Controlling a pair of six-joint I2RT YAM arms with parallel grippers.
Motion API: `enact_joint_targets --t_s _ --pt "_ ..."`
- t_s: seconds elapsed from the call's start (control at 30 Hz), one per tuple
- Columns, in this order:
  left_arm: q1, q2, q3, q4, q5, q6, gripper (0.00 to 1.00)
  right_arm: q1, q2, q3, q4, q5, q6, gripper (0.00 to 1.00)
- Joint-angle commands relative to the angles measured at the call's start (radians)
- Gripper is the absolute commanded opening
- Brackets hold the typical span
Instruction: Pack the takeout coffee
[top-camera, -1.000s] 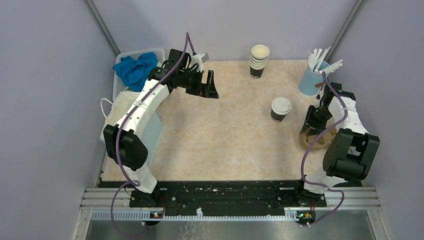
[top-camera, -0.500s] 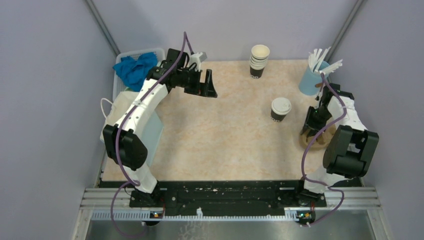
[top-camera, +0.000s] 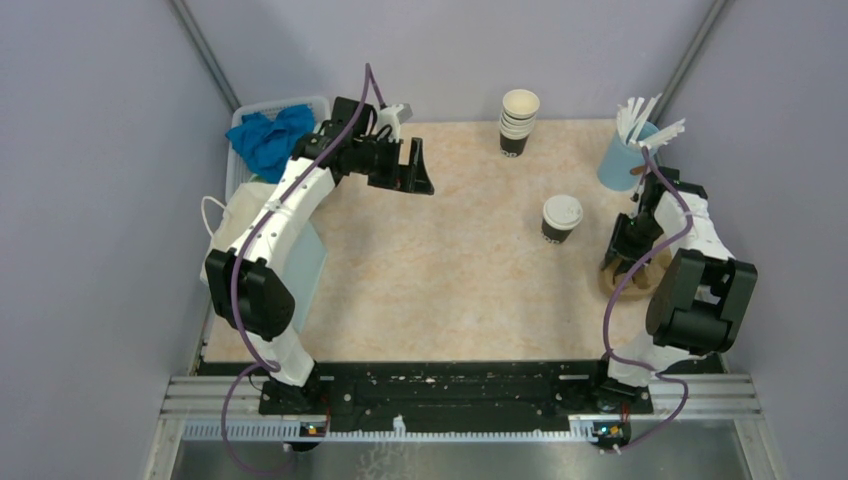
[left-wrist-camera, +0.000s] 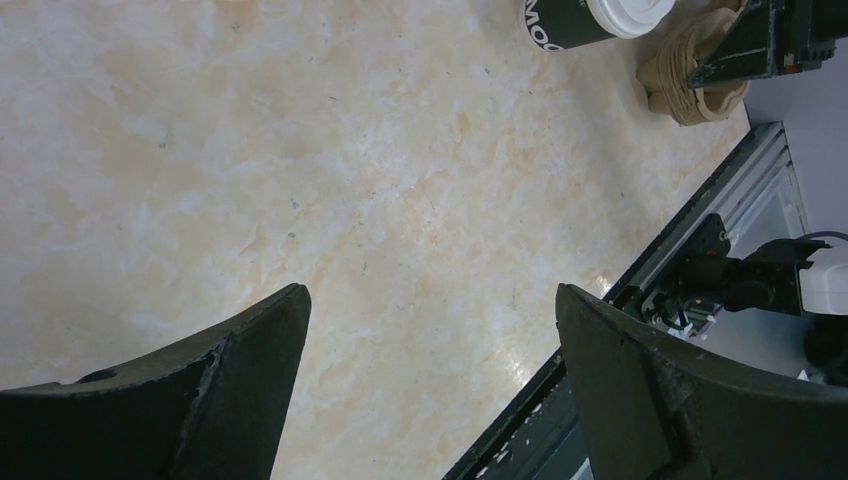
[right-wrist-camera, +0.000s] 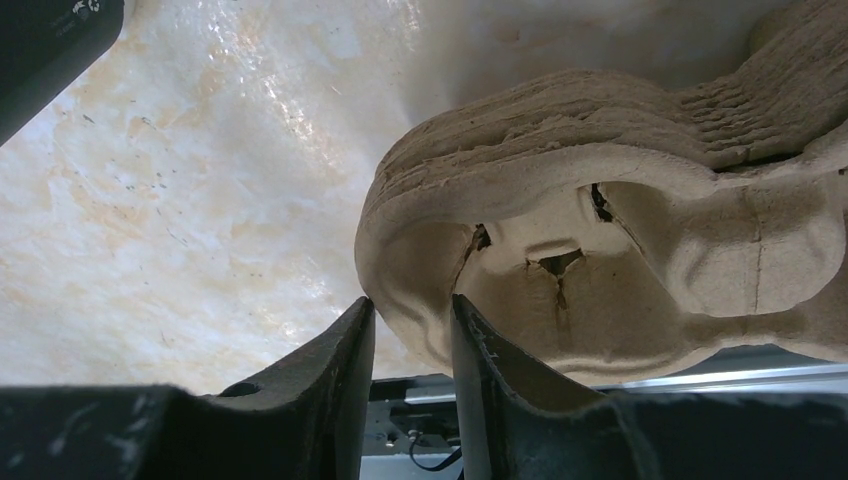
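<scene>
The table (top-camera: 450, 290) is largely bare in the middle. Over its far left part the left gripper (top-camera: 418, 168) is held with its jaws spread as wide as they go and nothing between them; over the last second it has been drawn only slightly toward the far left corner. At the right edge the right gripper (top-camera: 626, 252) has been lowered a little onto the pulp carrier stack (right-wrist-camera: 600, 250). In the wrist view its fingers (right-wrist-camera: 335, 370) are narrowed on the rim of a cup well, one inside the wall and one outside. Whether only the top carrier is pinched, or several nested ones, cannot be told from the ribbed edge. The takeout coffee (top-camera: 561, 218), lid on and upright, has not been moved: it stands on the table just left of the carriers, apart from both grippers.

It is judged that a carrier is being secured first, so that it can be pulled free and the coffee set into a well afterwards. Packing proper has not yet been begun.
</scene>
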Motion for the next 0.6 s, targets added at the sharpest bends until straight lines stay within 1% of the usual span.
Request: enact_joint_targets --t_s 0.0,0.1,0.43,0.57 --pt "0.007 -0.042 -0.014 0.047 0.024 0.001 0.98 -0.005 0.004 0.006 0.007 0.013 -0.001 0.34" --pt "0.007 -0.043 -0.017 0.047 0.025 0.001 0.98 -0.005 0.0 0.003 0.011 0.002 -0.005 0.34" --pt "0.006 -0.057 -0.033 0.05 0.029 0.001 0.98 -0.005 -0.057 0.004 0.004 -0.009 -0.004 0.16" --pt "0.006 -0.066 -0.039 0.052 0.03 0.001 0.98 -0.005 -0.081 0.005 -0.001 0.011 0.001 0.13"
